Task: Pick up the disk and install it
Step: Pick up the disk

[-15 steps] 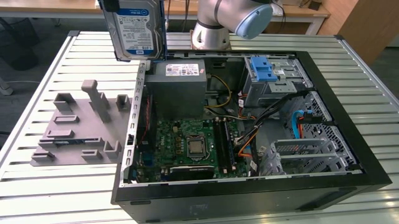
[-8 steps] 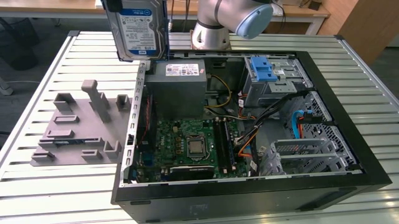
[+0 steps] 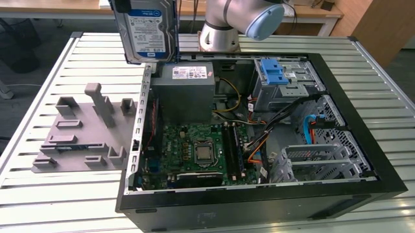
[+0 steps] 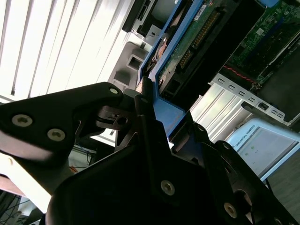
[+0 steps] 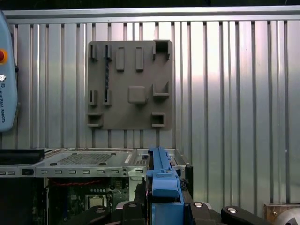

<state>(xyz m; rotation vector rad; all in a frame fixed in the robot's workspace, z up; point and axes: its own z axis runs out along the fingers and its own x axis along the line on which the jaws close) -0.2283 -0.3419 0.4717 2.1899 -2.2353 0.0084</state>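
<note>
Over the far corner of the case [image 3: 259, 206], on the exterior view's left, the disk [image 3: 150, 31] is held upright in the air, clear of the desk [image 3: 58, 199], with its blue-and-white label turned to the camera. It is clamped by the gripper [image 4: 151, 105], whose black fingers [image 4: 145, 124] are closed narrowly on the blue frame along the disk's edge. In the second wrist view the disk's green circuit-board side and its connector are seen beyond the fingers. In the first wrist view the blue frame is seen end-on between them. The open case is laid on its side on the slatted desk, with the motherboard [image 3: 198, 145] exposed and a blue latch [image 3: 275, 73] set at a bay near the far wall. A grey plate [image 3: 71, 145] with raised blocks is laid on the desk just beside the case, on the exterior view's left. The arm [image 3: 230, 19] is seen behind the case.
</note>
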